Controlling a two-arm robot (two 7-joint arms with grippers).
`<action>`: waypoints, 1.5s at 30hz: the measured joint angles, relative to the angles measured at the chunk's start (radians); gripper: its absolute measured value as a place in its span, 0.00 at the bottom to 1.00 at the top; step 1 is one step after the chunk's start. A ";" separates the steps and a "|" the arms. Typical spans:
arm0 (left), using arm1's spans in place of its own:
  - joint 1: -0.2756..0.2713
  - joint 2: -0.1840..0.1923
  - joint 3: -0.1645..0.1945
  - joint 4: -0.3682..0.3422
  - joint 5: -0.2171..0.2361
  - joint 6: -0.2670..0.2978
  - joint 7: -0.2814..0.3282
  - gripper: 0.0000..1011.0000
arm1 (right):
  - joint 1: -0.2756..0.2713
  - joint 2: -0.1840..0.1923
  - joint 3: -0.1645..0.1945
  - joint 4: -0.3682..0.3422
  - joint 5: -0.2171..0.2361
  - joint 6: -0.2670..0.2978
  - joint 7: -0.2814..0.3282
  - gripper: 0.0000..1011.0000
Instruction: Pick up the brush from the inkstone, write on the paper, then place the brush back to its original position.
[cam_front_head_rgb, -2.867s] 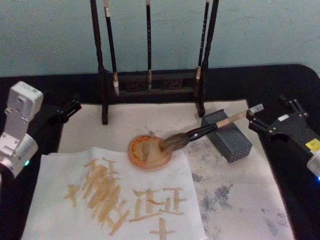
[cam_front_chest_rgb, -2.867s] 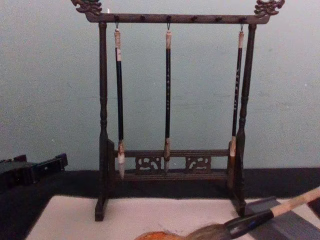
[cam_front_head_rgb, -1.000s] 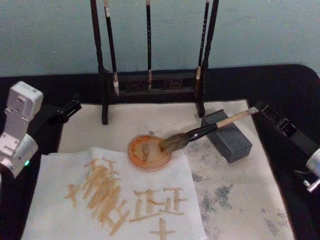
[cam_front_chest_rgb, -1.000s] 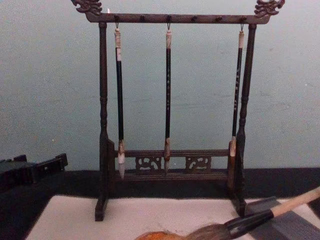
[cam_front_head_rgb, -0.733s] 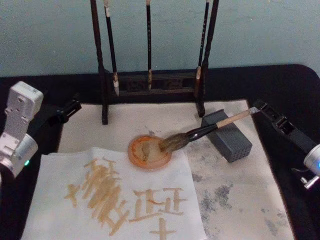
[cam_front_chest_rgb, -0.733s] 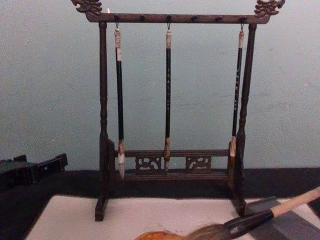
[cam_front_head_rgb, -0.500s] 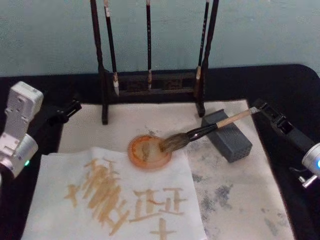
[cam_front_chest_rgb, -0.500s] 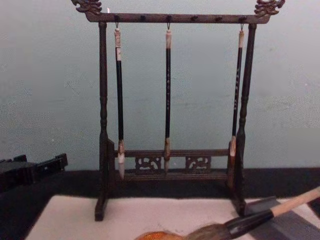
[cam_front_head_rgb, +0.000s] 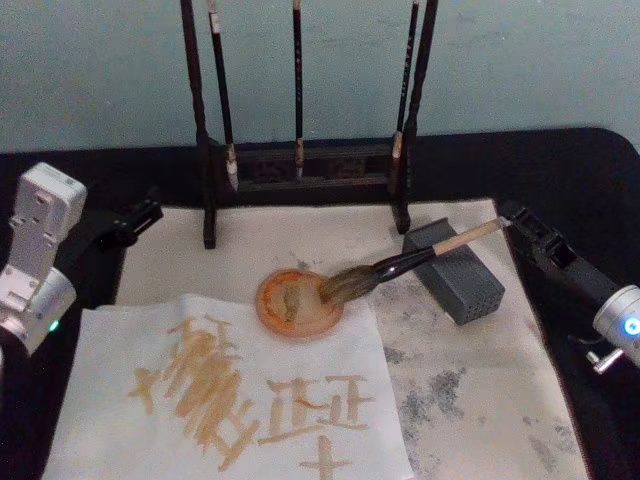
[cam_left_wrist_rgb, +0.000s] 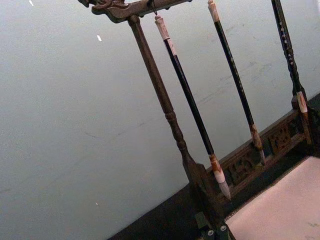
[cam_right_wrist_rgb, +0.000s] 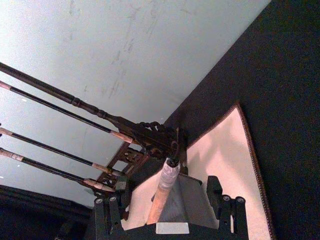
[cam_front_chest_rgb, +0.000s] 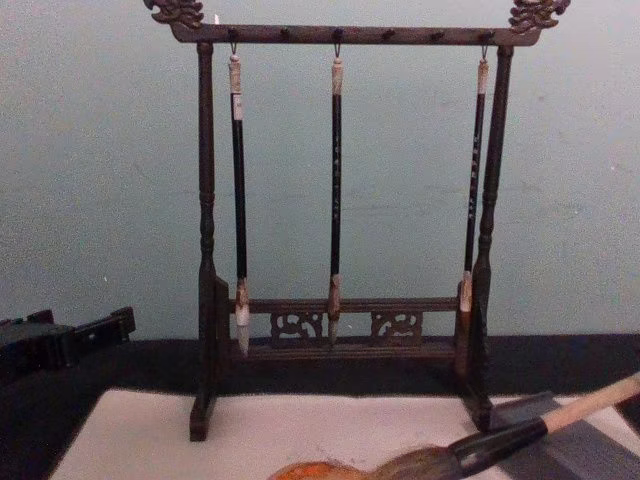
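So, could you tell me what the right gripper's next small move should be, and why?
Probably close the right gripper on the brush: its open fingers straddle the handle's end, and the brush lies propped on the inkstone. The left gripper idles at left.

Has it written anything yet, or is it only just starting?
Brown strokes already mark the paper. Right now the brush lies across the inkstone, bristles in the orange dish, and the open right gripper straddles its handle end without gripping. So it is about to pick it up, not just putting it back. The left gripper is parked far left.
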 joint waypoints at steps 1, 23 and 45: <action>0.000 0.000 0.000 0.000 0.000 0.000 0.000 0.99 | 0.001 0.000 -0.002 0.003 0.002 0.000 0.001 1.00; 0.000 0.000 0.000 0.000 0.000 0.000 0.000 0.99 | 0.028 0.005 -0.048 0.035 0.072 -0.016 0.006 1.00; 0.000 0.000 0.000 0.000 0.000 0.000 0.000 0.99 | 0.056 0.030 -0.101 0.059 0.103 -0.037 0.019 1.00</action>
